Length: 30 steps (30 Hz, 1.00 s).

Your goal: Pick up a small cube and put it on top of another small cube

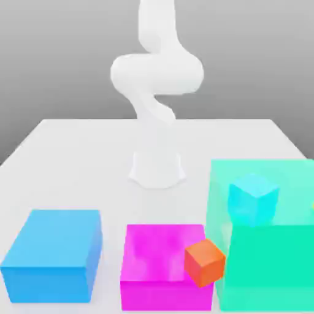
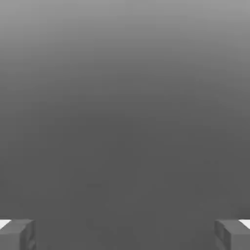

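I see the white arm (image 1: 156, 73) rising from its base at the table's (image 1: 73, 147) far side, folded upward. On the hand view, the gripper (image 2: 125, 234) stands wide apart, holding nothing. I cannot make out the yellow cube.

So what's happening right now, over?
Gripper open, holding nothing. Orange cube against the magenta block, cyan cube on top of the green block. Neither touched yet. Blue block off to the side.
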Tool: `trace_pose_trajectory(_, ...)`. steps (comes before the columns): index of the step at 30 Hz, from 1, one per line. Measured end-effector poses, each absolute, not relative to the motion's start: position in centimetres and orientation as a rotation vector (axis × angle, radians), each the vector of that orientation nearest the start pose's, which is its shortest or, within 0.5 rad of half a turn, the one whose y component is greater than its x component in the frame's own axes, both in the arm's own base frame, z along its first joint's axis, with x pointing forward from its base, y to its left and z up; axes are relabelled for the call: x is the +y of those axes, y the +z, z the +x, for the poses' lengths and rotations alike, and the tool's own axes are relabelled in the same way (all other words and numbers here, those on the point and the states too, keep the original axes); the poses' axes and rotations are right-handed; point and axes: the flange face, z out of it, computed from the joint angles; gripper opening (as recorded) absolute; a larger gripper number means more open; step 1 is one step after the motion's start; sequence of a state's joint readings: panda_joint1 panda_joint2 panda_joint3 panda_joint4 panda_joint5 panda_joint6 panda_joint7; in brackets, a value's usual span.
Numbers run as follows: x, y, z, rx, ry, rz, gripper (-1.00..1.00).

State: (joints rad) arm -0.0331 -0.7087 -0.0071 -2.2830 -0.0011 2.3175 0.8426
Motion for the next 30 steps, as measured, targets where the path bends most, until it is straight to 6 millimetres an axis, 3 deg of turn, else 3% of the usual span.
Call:
trace_pose_trajectory(8,-8.4,59.8,46.5,1.534,-0.735,-2.364,0.00)
trace_pose_trajectory(15,-15.4,50.0,51.3,1.862,-0.535,-2.250,0.00)
trace_pose_trajectory(20,-21.6,42.1,52.5,2.108,-0.390,-2.121,0.00)
trace_pose_trajectory(24,-25.1,35.3,52.8,2.269,-0.269,-2.023,0.00)
trace_pose_trajectory(30,-30.5,24.6,51.0,2.512,-0.086,-1.835,0.00)
